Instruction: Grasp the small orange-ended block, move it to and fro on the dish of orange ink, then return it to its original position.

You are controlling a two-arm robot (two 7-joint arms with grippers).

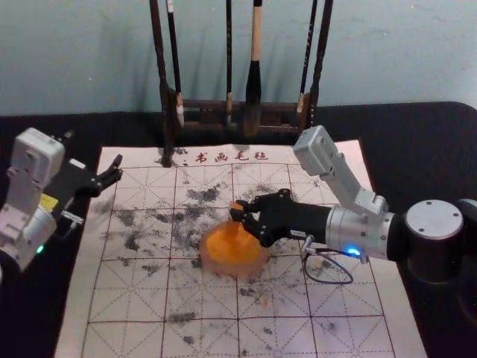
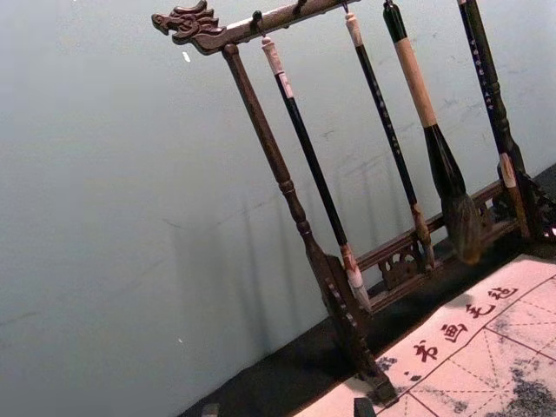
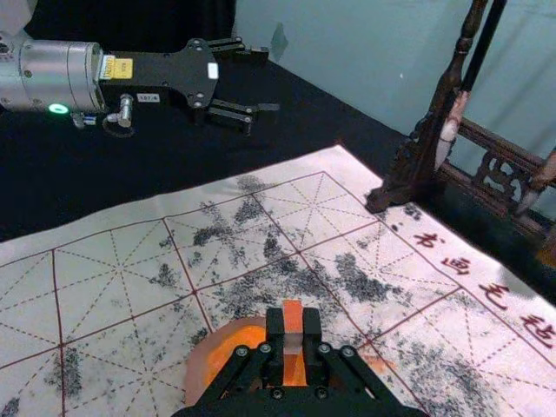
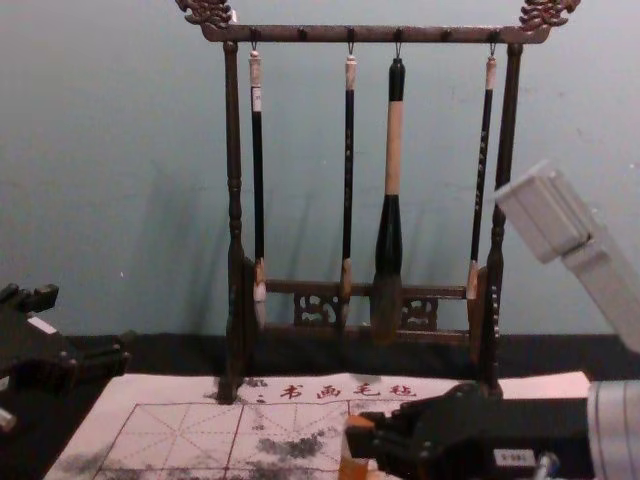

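Over the dish of orange ink point(image 1: 232, 250), my right gripper point(image 1: 243, 215) comes in from the right, shut on the block point(image 1: 237, 205). In the right wrist view, the gripper point(image 3: 294, 340) pinches the block point(image 3: 293, 316), orange at its top with a paler band between the fingers; more orange lies below them. The chest view has the block point(image 4: 354, 452) upright at the fingertips. Whether its lower end touches the ink cannot be told. My left gripper point(image 1: 112, 170) idles open over the mat's far left edge; its fingertips point(image 2: 363, 407) edge into the left wrist view.
A white gridded felt mat point(image 1: 313, 294) with black ink smudges covers the middle of the dark table point(image 1: 417, 127). Behind it stands a dark wooden rack point(image 4: 235, 200) with several hanging brushes, the thickest brush point(image 4: 388, 230) right of centre. A wall is behind the rack.
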